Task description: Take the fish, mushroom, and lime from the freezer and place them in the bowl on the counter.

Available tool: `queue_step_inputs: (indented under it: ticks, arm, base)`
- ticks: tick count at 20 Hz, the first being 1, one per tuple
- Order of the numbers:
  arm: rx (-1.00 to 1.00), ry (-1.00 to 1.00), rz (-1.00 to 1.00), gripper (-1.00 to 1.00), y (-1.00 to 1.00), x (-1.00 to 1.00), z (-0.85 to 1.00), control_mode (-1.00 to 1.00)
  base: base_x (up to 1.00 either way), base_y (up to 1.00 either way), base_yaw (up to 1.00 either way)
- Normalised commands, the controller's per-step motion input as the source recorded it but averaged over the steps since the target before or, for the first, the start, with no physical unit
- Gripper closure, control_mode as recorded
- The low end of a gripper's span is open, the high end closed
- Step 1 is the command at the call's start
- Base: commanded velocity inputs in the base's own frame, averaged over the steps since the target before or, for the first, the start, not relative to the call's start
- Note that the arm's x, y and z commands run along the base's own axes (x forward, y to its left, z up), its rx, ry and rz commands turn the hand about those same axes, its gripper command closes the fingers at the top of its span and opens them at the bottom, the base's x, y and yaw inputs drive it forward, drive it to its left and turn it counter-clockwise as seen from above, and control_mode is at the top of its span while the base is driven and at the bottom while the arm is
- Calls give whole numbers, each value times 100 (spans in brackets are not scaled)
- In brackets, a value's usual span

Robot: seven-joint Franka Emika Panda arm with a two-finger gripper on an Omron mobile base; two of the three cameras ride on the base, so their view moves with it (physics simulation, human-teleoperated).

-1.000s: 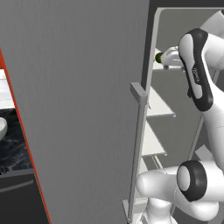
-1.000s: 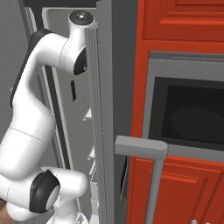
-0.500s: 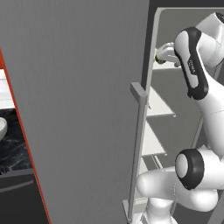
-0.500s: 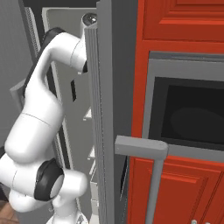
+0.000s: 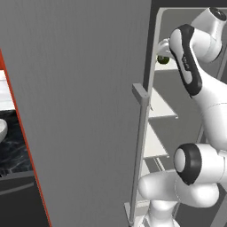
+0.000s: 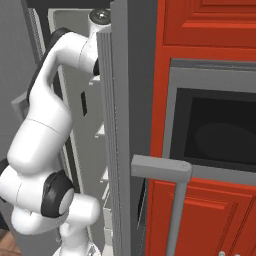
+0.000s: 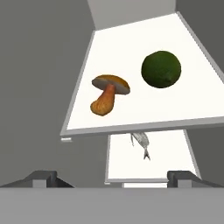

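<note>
No brand, label or legible writing shows on any surface inspected except the arm.

Far left, in the left base view: a strip of the black veined table (image 5: 11, 155) with part of a pale rounded object at the frame edge; whether it is the bowl cannot be told. Beside it stands the open grey door of the freezer (image 5: 80, 102), with its long bar handle (image 5: 139, 146).

Inside the freezer, pale shelves (image 7: 131, 105) are stacked one under another. In the hand view, the nearer white shelf carries two items. The mushroom (image 7: 108, 94) lies above the middle of the gap between the fingertips, orange-brown cap tilted, stem toward the shelf's front edge. The lime (image 7: 161, 69) sits to its right, apart from it, above the right fingertip and farther back. On the next shelf seen past the front edge, the small grey fish (image 7: 141, 143) lies between the two tips.

The gripper (image 7: 112, 178) has its jaws spread wide, nothing between them, short of the shelf's contents.

Right base view: the arm reaches into the freezer; to the right are red cabinets (image 6: 210, 25) and a dark built-in oven (image 6: 220, 135).
</note>
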Motion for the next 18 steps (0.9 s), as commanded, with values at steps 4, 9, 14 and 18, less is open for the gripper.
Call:
queue_step_inputs:
  ticks: [4,9,14,18]
  arm:
    - [0,0,-3,-100,-36,0,1,-100]
    - [0,0,0,-100,-49,0,0,-100]
    - [0,0,-2,-100,-21,8,0,-100]
    - [0,0,-3,-100,0,30,0,-100]
  base:
    - [0,0,0]
    - [0,0,0]
    - [0,0,0]
    - [0,0,0]
